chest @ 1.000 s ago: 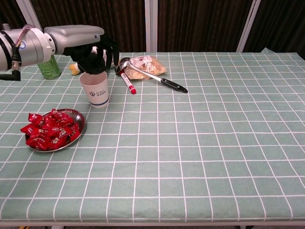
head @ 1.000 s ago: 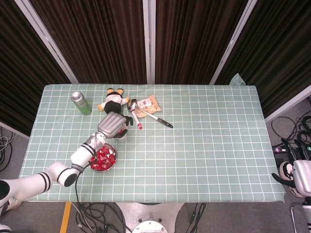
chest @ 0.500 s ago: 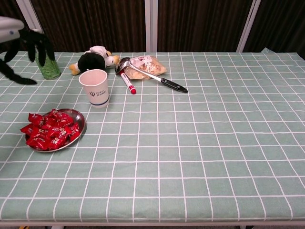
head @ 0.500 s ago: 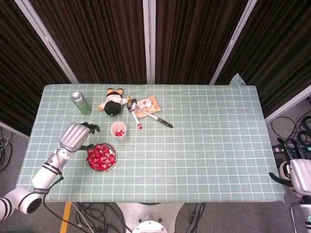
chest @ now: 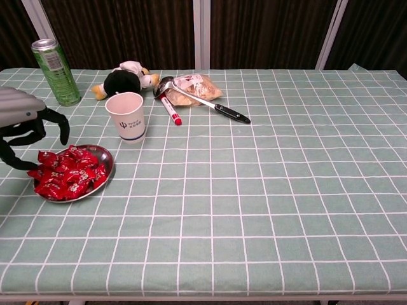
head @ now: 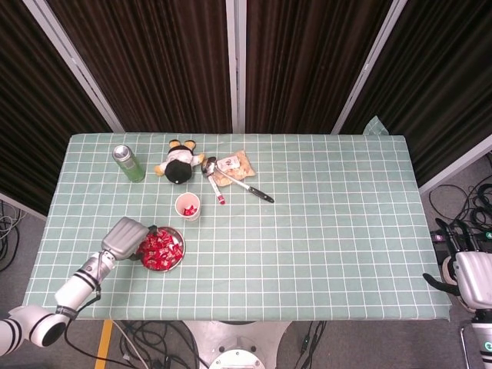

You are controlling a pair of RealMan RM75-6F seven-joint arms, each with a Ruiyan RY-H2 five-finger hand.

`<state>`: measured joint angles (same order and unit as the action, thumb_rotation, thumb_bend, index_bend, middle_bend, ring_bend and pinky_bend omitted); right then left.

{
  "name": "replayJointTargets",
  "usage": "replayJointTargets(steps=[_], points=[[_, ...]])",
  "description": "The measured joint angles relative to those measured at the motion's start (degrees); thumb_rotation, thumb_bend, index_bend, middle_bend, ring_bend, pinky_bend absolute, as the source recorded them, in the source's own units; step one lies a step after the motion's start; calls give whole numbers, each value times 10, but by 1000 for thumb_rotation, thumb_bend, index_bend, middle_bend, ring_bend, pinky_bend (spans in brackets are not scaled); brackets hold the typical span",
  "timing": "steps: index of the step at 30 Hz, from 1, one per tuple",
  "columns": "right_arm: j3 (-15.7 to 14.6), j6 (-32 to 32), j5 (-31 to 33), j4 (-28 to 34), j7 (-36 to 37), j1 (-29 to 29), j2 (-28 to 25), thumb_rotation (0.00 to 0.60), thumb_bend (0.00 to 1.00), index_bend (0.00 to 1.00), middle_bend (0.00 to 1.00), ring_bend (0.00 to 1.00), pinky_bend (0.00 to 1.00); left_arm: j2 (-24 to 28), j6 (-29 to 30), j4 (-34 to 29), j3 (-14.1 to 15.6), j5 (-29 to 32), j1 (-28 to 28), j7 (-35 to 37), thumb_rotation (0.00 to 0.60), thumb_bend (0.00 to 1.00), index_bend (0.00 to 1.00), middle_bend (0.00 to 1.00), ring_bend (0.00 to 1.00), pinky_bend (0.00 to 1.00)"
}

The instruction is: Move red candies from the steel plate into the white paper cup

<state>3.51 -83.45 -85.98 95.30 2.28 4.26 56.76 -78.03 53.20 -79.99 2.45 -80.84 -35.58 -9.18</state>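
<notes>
Left hand (chest: 25, 127) at the left rim of the steel plate (chest: 105, 170), fingers spread and curved down, empty, tips at the candy heap's edge. Plate sits near the table's (head: 330, 223) front-left corner, heaped with red candies (chest: 63, 173). White paper cup (head: 187, 206) stands just behind it, upright, a few red pieces inside. Right hand (head: 469, 273) off the table past the front-right corner, fingers apart, empty. Half a second ago the left hand was farther back and left of the plate; a second ago it was over the cup.
</notes>
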Motion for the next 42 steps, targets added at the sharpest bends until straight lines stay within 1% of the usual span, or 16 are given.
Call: replayJointTargets(steps=[6,12,26,42], points=[[0,2,1,0,-1,1,0,600,17,56,257,47,237,-15,-33,7,-7,23,-11,-10,600,246,457,976,908,1000],[1,4,4,-1,1,2,0,600,16,56,259,48,238,-30,-50,24,-14,44,-18,-36,600,279,491,985,918,1000],[-1,4,3,-1,2,2,-1,600,17,56,261,47,241,-28,-51,24,-14,60,-14,-62,600,304,511,985,917,1000],[-3,1,2,5,-3,-1,-4,600,17,56,265,48,246,-37,-54,33,-10,65,-12,-88,600,330,545,985,918,1000]])
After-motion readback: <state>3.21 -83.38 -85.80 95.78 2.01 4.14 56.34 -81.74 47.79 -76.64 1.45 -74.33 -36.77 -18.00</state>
